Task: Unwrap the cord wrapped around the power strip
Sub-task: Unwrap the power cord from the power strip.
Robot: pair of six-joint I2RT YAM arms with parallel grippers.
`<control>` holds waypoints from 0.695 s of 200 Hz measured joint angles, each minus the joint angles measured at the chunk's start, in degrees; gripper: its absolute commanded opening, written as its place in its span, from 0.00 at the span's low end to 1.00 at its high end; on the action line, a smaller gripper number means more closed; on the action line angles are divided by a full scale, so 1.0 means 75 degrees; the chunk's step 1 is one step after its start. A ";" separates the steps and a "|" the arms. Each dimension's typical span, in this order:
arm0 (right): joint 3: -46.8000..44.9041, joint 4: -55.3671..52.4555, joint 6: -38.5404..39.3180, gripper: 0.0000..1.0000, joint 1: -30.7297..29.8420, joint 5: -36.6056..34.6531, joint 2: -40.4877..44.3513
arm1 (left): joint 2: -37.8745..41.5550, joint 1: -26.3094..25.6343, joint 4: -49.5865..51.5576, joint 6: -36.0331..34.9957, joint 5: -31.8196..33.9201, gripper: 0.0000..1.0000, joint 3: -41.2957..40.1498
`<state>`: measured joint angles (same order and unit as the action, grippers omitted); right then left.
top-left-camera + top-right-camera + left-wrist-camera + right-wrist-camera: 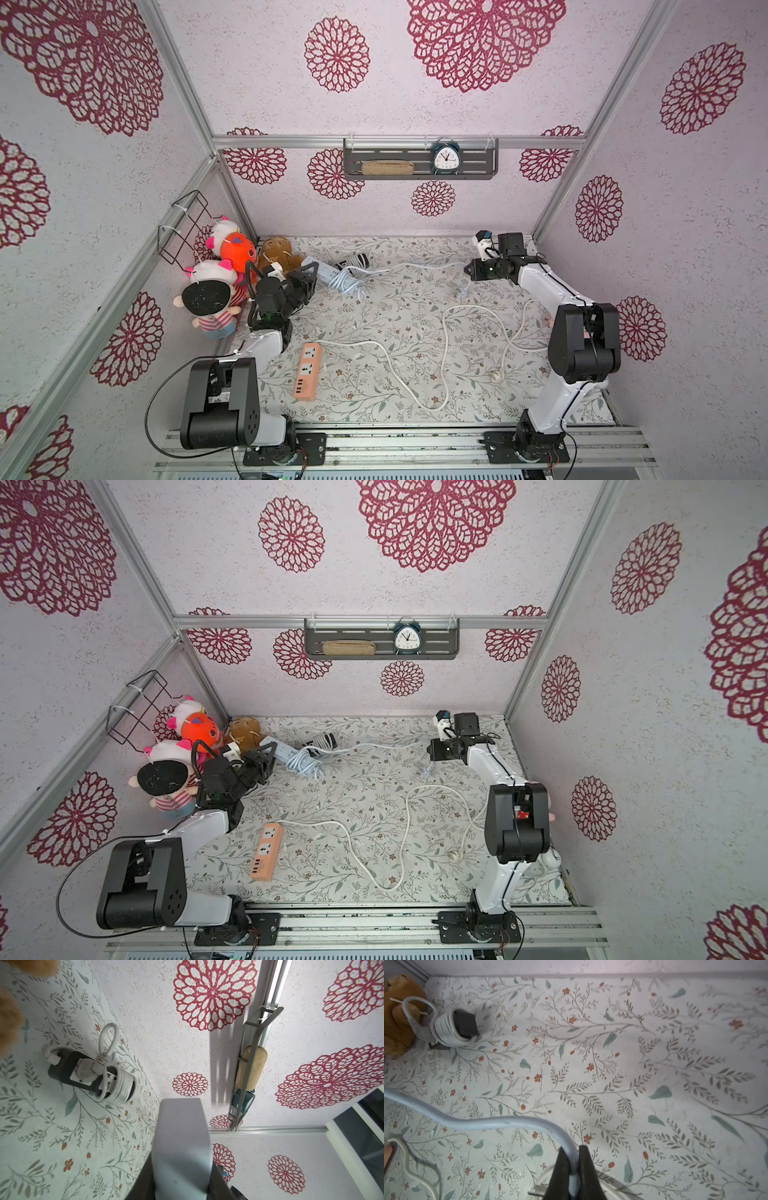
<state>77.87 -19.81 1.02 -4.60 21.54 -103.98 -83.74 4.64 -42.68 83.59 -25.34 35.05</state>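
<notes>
A pale blue power strip [323, 269] [281, 747] is held up over the back left of the floral table. My left gripper [308, 277] [266, 759] is shut on its left end. In the left wrist view the strip's body [180, 1136] fills the space between the dark jaws. Loops of its pale blue cord [345, 283] [308, 763] are bunched around its right end. From there the cord runs right, off the table, to my right gripper [469, 269] [432, 750] [572, 1159], which is shut on the cord [488, 1122]. The plug [463, 291] dangles below the gripper.
A black power strip [356, 261] [91, 1076] [454, 1026] wound in white cord lies just behind. An orange power strip [309, 370] sits front left, its white cord [444, 353] snaking across the middle. Plush toys [216, 291] and a brown bear [278, 253] crowd the left corner.
</notes>
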 measured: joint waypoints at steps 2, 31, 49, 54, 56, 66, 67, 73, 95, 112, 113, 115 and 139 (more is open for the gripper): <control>-0.0055 -0.0006 0.0000 0.00 0.0000 0.0003 -0.0023 | -0.0047 0.0032 -0.0090 0.0044 -0.0026 0.00 -0.0035; -0.0548 -0.0050 0.0000 0.00 0.0003 0.0210 -0.0399 | -0.0498 0.0137 -0.0195 0.0248 -0.0289 0.00 -0.0163; -0.0682 -0.0082 0.0058 0.33 0.0038 0.0291 -0.0478 | -0.0478 -0.0058 0.0431 -0.0012 -0.0291 0.00 0.0181; -0.0697 -0.0099 0.0079 0.40 0.0061 0.0303 -0.0475 | -0.0478 -0.0131 0.0647 -0.0119 -0.0286 0.00 0.0370; -0.0699 -0.0093 0.0125 0.43 0.0076 0.0300 -0.0472 | -0.0478 -0.0157 0.0737 -0.0175 -0.0283 0.00 0.0452; -0.0705 -0.0093 0.0154 0.53 0.0172 0.0367 -0.0449 | -0.0466 -0.0280 0.1110 -0.0388 -0.0277 0.00 0.0854; -0.0705 -0.0090 0.0210 0.54 0.0187 0.0361 -0.0446 | -0.0463 -0.0300 0.1163 -0.0428 -0.0265 0.00 0.0915; -0.0705 -0.0096 0.0239 0.59 0.0242 0.0391 -0.0417 | -0.0455 -0.0370 0.1361 -0.0557 -0.0262 0.00 0.1157; -0.0691 -0.0192 0.0580 0.70 0.0323 0.0554 -0.0187 | -0.0446 -0.0562 0.2031 -0.0976 -0.0318 0.00 0.1929; -0.0600 -0.0312 0.0868 0.73 0.0146 0.0702 0.0105 | -0.0469 -0.0711 0.2512 -0.1209 -0.0446 0.00 0.2331; -0.0595 -0.0312 0.0886 0.74 0.0131 0.0711 0.0119 | -0.0475 -0.0723 0.2556 -0.1239 -0.0466 0.00 0.2361; -0.0589 -0.0312 0.0947 0.74 0.0093 0.0729 0.0157 | -0.0481 -0.0734 0.2600 -0.1262 -0.0484 0.00 0.2396; -0.0545 -0.0254 0.1510 0.80 -0.0702 0.1052 0.0618 | -0.0586 -0.0892 0.3290 -0.1585 -0.0743 0.00 0.2798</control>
<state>73.78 -21.71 12.34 -9.87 29.43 -99.35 -88.14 -2.04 -18.00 71.70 -30.92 56.03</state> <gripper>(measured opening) 0.772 0.293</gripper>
